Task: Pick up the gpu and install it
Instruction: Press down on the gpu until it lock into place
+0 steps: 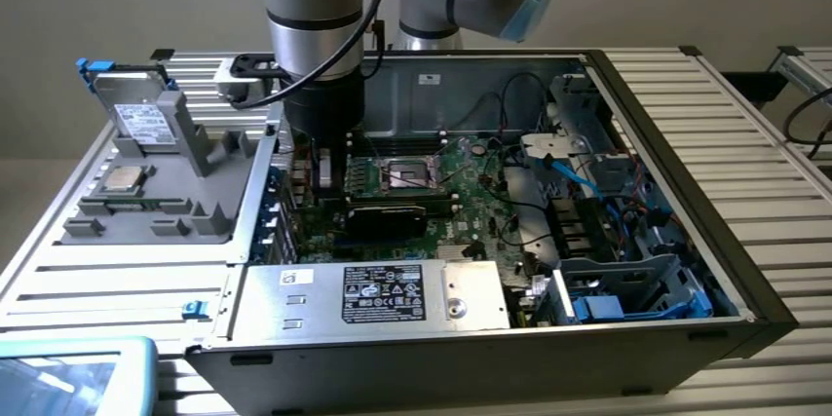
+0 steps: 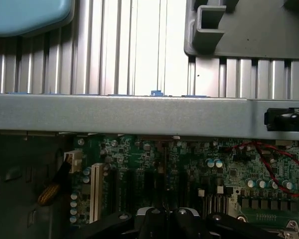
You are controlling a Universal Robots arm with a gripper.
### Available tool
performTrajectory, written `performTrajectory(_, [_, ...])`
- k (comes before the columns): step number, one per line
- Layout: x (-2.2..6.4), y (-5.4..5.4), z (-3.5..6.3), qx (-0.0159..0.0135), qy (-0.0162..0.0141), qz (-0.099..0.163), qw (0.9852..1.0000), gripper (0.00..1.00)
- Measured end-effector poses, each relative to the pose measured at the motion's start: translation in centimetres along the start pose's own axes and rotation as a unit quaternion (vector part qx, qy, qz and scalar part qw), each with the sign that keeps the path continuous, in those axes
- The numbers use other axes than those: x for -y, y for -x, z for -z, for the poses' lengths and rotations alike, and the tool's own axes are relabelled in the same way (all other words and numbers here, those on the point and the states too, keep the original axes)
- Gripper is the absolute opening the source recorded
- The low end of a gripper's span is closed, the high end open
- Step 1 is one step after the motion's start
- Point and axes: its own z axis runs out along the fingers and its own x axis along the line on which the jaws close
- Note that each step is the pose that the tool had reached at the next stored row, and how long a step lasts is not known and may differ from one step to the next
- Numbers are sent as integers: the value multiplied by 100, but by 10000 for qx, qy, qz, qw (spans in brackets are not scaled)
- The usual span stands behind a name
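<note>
Green motherboard [image 2: 189,174] in lower part of wrist view; hand [image 2: 167,215] fingers together | exterior: arm [image 1: 319,46] inside open case [image 1: 676,104]

Ext cam high, angled down on open PC case [image 1: 650,192]; wrist cam close above motherboard [image 2: 189,169] (both see it).

Shut hand [image 2: 167,215] above motherboard [image 2: 189,174]

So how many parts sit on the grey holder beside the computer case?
2. A white-labelled drive stands at the holder's far end in the exterior view; a square silver chip lies flat nearer its middle. Its walls may hide something small.
</note>
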Motion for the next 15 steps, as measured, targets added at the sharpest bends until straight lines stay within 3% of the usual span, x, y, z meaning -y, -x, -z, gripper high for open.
performTrajectory(15, [2,4,-66,1,0,0,10000,12])
